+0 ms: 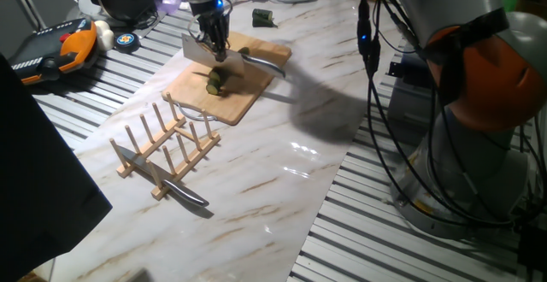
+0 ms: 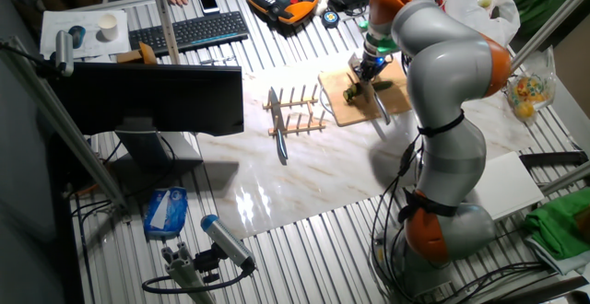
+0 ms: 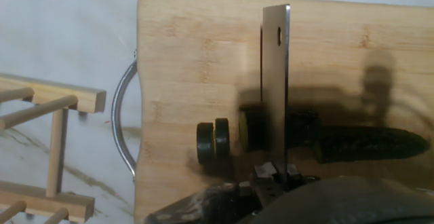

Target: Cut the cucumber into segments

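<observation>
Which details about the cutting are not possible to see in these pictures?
- Hand view: the cleaver blade covers the cucumber at the cut, so cut depth is hidden.
- Hand view: the cleaver's handle is out of sight.
- Both fixed views: segments too small to count.

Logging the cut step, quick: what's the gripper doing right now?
Gripper: closed on the cleaver, blade down on the cucumber on the cutting board.
</observation>
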